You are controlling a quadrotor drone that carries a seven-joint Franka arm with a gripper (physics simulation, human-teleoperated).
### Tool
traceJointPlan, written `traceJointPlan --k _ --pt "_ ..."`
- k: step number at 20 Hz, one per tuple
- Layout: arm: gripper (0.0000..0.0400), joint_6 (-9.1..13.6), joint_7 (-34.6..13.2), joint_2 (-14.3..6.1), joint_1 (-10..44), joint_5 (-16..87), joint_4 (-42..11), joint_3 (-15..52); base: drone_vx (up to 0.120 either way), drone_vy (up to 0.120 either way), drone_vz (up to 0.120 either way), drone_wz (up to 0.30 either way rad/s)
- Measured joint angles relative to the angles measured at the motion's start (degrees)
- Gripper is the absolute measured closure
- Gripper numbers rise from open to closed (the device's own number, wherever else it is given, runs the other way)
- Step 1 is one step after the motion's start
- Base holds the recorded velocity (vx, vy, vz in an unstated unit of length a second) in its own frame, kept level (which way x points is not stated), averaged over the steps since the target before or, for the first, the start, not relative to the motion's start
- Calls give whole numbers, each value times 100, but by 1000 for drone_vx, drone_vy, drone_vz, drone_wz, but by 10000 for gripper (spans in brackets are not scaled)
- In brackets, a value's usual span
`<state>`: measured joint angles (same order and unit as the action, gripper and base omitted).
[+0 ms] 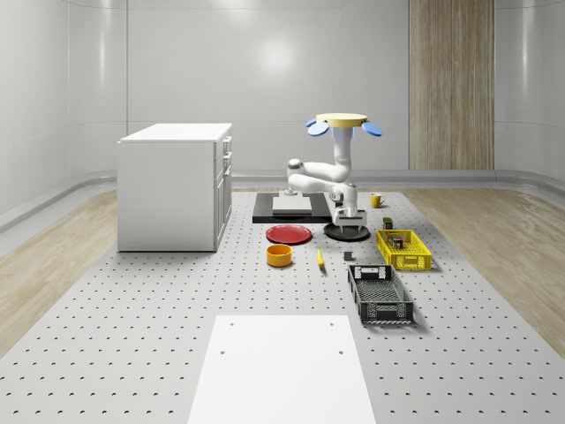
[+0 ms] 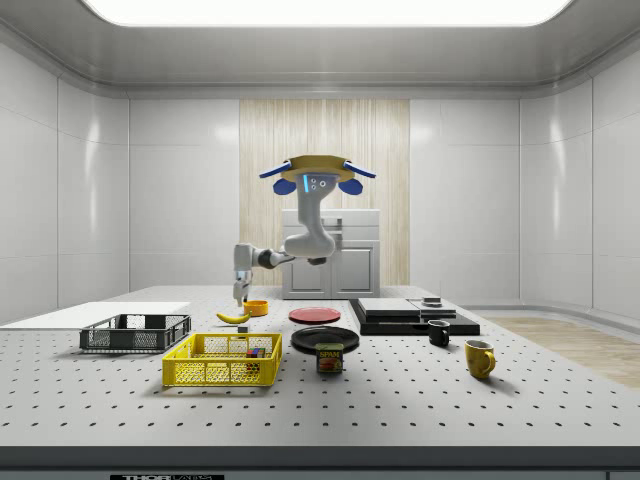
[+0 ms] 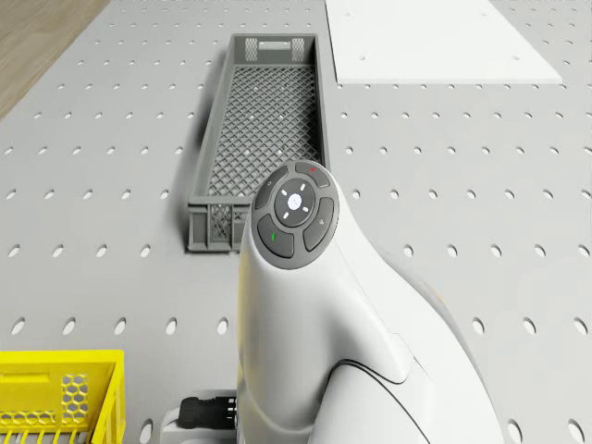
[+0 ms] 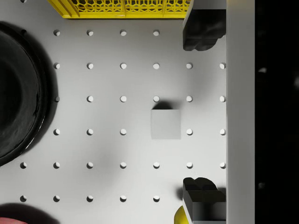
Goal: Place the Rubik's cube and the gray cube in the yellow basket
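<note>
Multicoloured Rubik's cube (image 2: pixel 256 352) lies inside yellow lattice basket (image 1: pixel 403 250); small gray cube (image 4: pixel 166 124) sits on table beside basket. Robot arm hovers nearby, end effector (image 4: pixel 202 112) spread open, empty, directly above cube.

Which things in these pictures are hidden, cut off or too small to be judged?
- Side view: contents of the yellow basket, behind its mesh wall, too small to name.
- Wrist view: black plate, cut off by the edge.
- Drone view: arm covers the table beneath it.
</note>
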<state>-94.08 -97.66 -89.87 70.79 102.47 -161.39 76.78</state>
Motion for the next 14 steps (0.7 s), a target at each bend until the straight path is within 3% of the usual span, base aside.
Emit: traceJointPlan --k 2,12,14 --pt "0 -1 0 -1 0 0 0 0 0 0 -20 0" --pt "0 -5 -1 -5 1 -2 0 0 0 0 -120 0" --pt "0 -6 -1 -6 1 -3 0 1 0 -100 -120 0"
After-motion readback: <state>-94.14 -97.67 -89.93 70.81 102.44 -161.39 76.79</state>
